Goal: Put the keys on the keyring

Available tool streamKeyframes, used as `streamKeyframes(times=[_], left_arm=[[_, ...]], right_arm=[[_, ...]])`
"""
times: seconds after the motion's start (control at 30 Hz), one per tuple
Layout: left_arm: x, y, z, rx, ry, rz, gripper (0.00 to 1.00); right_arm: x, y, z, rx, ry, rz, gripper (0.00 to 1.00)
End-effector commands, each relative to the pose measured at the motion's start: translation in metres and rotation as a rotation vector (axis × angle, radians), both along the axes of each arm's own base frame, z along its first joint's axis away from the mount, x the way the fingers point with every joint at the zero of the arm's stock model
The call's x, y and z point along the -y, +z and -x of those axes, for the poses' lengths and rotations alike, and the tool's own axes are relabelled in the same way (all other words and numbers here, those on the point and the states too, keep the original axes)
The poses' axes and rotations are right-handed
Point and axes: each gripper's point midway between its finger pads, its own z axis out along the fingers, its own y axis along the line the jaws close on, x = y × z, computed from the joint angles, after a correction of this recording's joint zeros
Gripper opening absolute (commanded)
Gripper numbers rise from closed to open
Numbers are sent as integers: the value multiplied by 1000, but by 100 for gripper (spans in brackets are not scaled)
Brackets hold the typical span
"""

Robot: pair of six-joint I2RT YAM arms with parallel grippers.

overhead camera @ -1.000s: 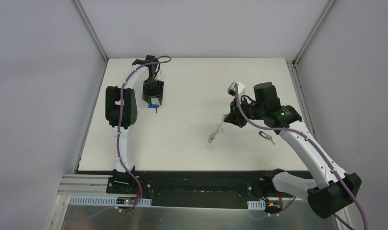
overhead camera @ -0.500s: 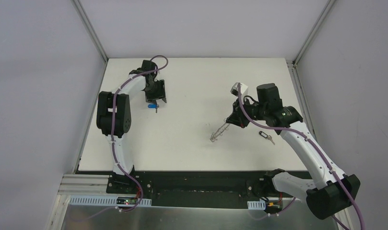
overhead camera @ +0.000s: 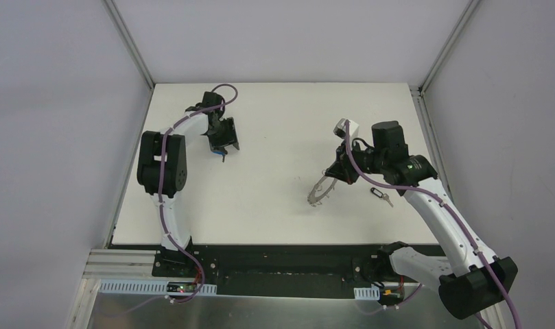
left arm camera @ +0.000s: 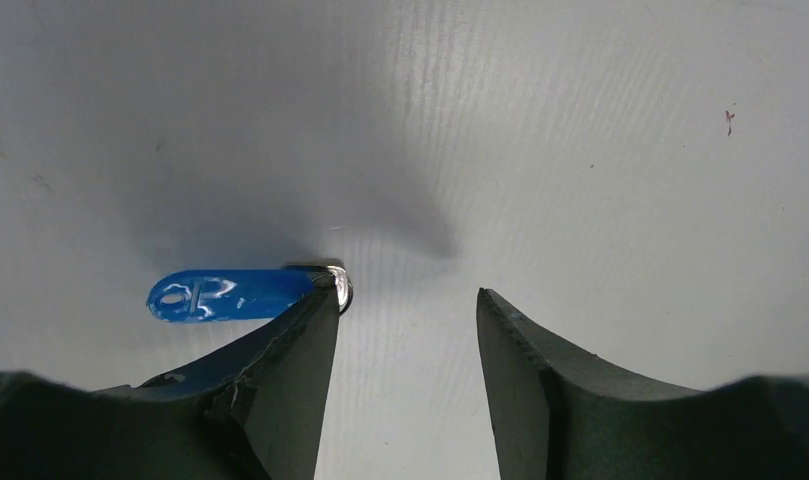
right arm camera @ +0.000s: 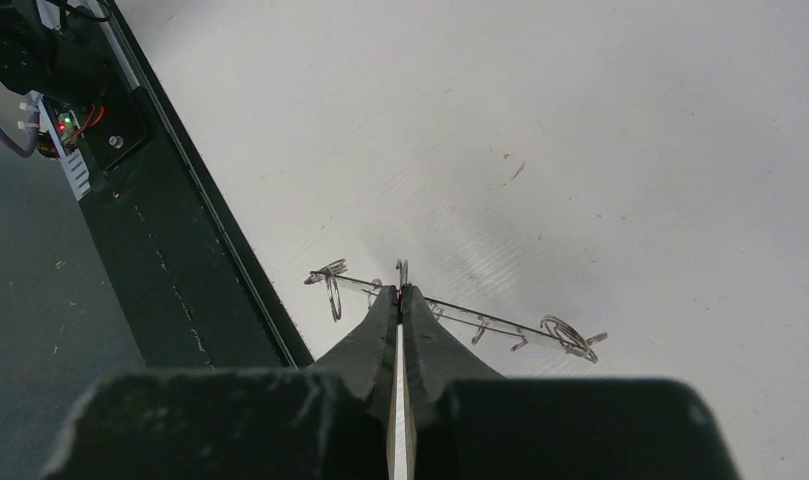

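Left fingers [left arm camera: 290,370] released, blue key [left arm camera: 230,295] outside at 9 o'clock, so shift to straddle its head; right fingers [right arm camera: 380,340] clenched on keyring [right arm camera: 460,309]

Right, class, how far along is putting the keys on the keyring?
Done: the right gripper is shut on the keyring. In hand: the left gripper, open, sits beside the blue key, not gripping it. Left: both keys, the black key lying untouched, need threading on.
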Motion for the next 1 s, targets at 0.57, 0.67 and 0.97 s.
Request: streamKeyframes(times=[0.57, 0.67, 0.97], left_arm=[[117, 8, 104, -26, -340, 203, 51], [163, 31, 124, 36, -498, 313, 52], [171, 65, 136, 217, -730, 208, 57]], right_arm=[[8, 17, -11, 38, -40, -60, 0], [13, 18, -13, 39, -62, -63, 0], [20, 19, -15, 43, -85, -72, 0]])
